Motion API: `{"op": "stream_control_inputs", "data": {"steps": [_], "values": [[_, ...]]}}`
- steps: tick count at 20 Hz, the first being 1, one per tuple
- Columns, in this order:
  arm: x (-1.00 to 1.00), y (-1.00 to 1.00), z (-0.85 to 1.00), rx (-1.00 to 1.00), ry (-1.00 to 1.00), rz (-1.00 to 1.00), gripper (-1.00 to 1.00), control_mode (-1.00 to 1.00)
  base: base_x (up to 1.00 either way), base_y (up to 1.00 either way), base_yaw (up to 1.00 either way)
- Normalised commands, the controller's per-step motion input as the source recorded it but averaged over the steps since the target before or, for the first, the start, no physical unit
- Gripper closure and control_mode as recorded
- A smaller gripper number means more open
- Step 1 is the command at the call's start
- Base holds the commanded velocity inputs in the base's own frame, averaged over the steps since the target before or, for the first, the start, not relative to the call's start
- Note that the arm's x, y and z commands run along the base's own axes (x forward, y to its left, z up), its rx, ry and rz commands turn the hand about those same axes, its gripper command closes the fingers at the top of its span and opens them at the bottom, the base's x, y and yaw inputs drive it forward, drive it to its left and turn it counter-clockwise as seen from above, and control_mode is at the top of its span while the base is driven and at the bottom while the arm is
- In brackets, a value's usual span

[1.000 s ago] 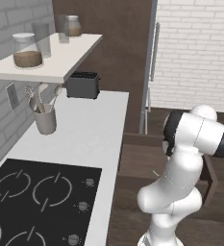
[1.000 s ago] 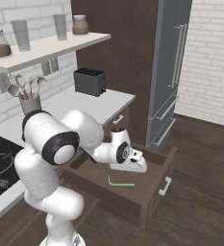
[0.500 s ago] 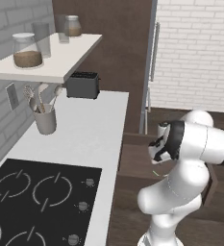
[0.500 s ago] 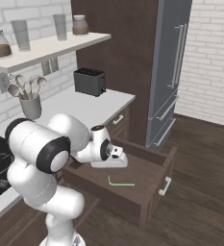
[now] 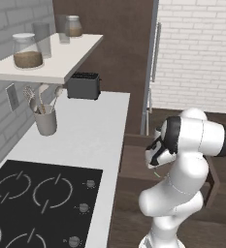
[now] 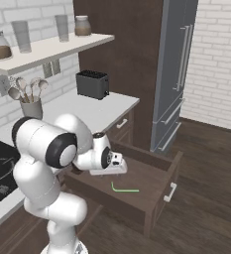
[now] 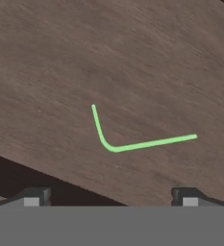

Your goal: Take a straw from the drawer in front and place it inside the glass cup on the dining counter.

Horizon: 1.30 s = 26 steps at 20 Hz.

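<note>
The drawer [image 6: 151, 171] stands pulled out of the brown cabinetry, with its dark wooden floor exposed. On that floor lies the straw [image 6: 124, 189], thin, light green and bent into an L; the hand view shows it as the straw [image 7: 132, 144] just ahead of the fingertips. My gripper [image 6: 116, 168] hovers over the drawer's inner left part, above the straw and apart from it. Its fingertips [image 7: 36, 196] stand wide apart, open, with nothing between them. The glass cup and the dining counter are out of view.
A white worktop [image 5: 90, 131] carries a black toaster [image 5: 84, 85], a grey utensil pot [image 5: 45, 121] and a black hob [image 5: 37, 193]. A shelf [image 5: 56, 60] with jars hangs above. A tall grey fridge [image 6: 179, 74] stands beyond the drawer's far side.
The arm has folded lower and the hand has drawn back toward the cabinet side of the drawer. The straw lies where it was.
</note>
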Motion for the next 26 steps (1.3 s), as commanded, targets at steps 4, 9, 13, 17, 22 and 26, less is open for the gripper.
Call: {"op": "stream_control_inputs", "data": {"steps": [4,9,13,17,22,26], "values": [[0.18,0.02,-0.26,0.05,0.03,0.07,-1.00,-1.00,0.00,0.00,0.00],[0.13,0.00,-0.22,0.03,0.00,0.03,-1.00,-1.00,0.00,0.00,0.00],[0.01,0.00,-0.30,0.01,0.00,0.00,-1.00,-1.00,0.00,0.00,0.00],[0.00,0.00,-0.34,0.00,0.01,0.00,-1.00,-1.00,0.00,0.00,0.00],[0.13,0.00,-0.27,0.01,0.02,0.00,-1.00,-1.00,0.00,0.00,0.00],[0.19,0.00,-0.23,0.02,0.01,0.00,-1.00,-1.00,0.00,0.00,0.00]]}}
